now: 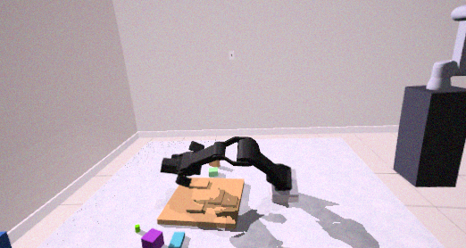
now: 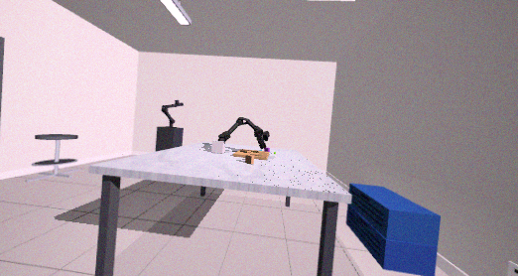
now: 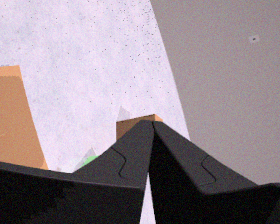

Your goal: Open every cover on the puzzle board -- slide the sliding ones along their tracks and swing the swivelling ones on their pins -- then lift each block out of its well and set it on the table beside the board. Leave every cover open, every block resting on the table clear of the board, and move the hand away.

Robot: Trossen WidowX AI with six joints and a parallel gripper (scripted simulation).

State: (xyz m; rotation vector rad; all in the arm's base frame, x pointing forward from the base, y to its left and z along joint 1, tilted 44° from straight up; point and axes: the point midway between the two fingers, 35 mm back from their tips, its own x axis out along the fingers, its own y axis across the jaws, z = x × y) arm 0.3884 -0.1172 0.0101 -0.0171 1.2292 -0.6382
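The wooden puzzle board lies on the table, with a raised cover near its far edge and other raised pieces nearer the arm, partly in shadow. Whether each cover is fully open, and what its well holds, cannot be told. A light green block and a brown block rest on the table beyond the board. My gripper is shut and empty, above the board's far left side. In the wrist view its tips overlap the brown block.
A purple cube, a light blue block and a small bright green cube lie on the table before the board's near edge. The arm's pale base block stands to the board's right in the top view.
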